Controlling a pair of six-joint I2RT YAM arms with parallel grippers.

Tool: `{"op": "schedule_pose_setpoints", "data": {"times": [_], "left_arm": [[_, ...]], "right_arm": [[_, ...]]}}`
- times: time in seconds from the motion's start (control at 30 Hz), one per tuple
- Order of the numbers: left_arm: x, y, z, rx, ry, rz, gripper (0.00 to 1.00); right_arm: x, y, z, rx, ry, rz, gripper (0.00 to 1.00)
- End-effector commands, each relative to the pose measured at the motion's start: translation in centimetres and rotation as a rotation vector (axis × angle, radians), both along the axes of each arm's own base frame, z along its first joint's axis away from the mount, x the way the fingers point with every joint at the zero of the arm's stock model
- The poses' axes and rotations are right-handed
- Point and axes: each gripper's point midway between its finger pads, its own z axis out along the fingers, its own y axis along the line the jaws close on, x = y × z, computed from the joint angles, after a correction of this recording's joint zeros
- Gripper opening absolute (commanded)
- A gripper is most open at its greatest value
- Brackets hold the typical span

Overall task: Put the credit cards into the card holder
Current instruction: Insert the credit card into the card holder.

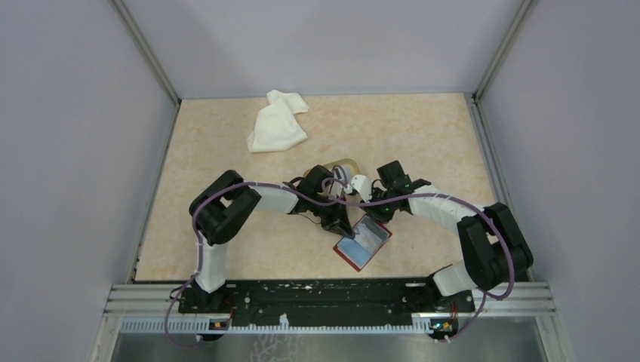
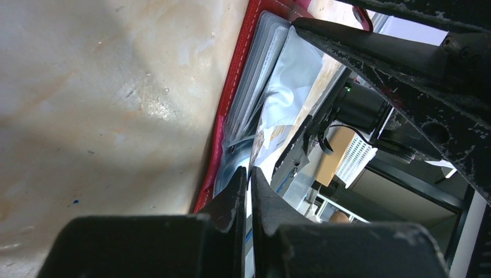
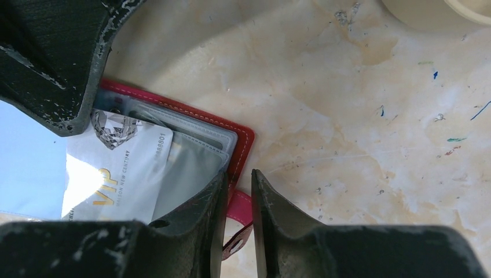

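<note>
Beige counter (image 3: 359, 116): white card (image 3: 124, 168) half in card holder (image 3: 246, 139); my left fingers (image 2: 231, 200) and right fingers (image 3: 278, 220) nearly together, grips unclear; next, push it deeper.

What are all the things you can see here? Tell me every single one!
card holder: one, red, lying open between the arms.
card: one, white with gold VIP letters, in the open holder.
dish: one, tan, behind the arms, partly hidden.
cloth: one, white, crumpled, at the back of the table, left of centre.
table: one, beige.
left gripper: one, black, jaws nearly together at the holder's clear pockets.
right gripper: one, black, jaws around the holder's red strap.
</note>
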Motion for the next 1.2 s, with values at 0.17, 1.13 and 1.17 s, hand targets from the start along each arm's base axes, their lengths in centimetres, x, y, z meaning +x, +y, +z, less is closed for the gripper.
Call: {"op": "schedule_pose_setpoints", "data": {"times": [0.17,1.13,1.17], "left_arm": [[-1.7,2.1,-1.9,0.117,0.080,0.009,0.08],[-2.9,2.5,-0.7,0.182,0.159,0.063,0.12],[-3.0,2.4,-0.8,0.184,0.164,0.062,0.12]], "right_arm": [[0.0,2.6,1.5,0.087,-0.019,0.059,0.23],[-0.1,4.3,1.8,0.126,-0.032,0.020,0.23],[-0.1,4.3,1.8,0.127,-0.030,0.017,0.23]]}}
